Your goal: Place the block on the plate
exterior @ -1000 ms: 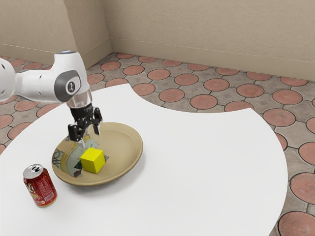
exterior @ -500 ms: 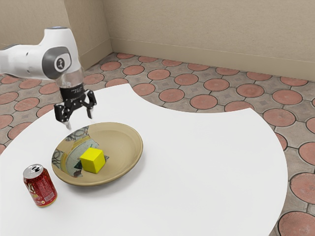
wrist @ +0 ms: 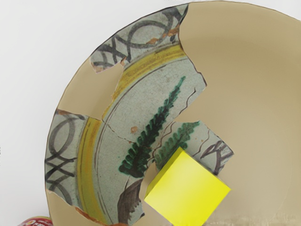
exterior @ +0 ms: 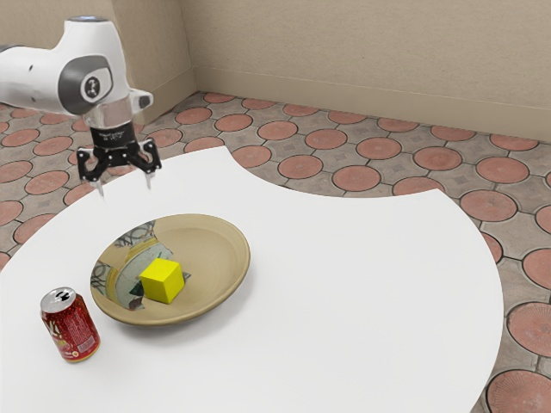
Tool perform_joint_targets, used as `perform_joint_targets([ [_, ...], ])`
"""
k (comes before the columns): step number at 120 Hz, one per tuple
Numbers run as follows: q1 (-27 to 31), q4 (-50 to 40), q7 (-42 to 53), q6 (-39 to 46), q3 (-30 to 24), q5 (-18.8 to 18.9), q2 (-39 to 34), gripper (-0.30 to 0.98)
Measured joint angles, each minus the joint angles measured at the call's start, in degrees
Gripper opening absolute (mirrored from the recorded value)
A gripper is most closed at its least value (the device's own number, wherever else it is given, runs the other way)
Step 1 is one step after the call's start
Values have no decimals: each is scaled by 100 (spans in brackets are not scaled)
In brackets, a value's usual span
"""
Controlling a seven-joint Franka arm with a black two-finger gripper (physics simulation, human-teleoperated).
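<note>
Hanging with gripper spread (and empty), above and to the exterior view's left of block on plate.

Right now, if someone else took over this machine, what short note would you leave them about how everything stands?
Gripper: my gripper is open and empty, raised clear of the block.
Block: the yellow block sits on the plate, inside its rim, partly over the painted patch.
Nearby: a red can stands upright on the white table, beside the plate.
Done: the block is on the plate, released.
Left: nothing that I can see; I'd just keep the arm clear.
</note>
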Motion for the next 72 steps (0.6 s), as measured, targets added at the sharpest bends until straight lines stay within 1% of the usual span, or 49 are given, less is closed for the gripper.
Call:
perform_joint_targets([
  [31,-105,261,1357,-339,26,34,-317,69],
  [58,-229,992,2034,-857,107,169,-348,69],
  [72,-246,1174,2299,-1074,106,233,-355,69],
])
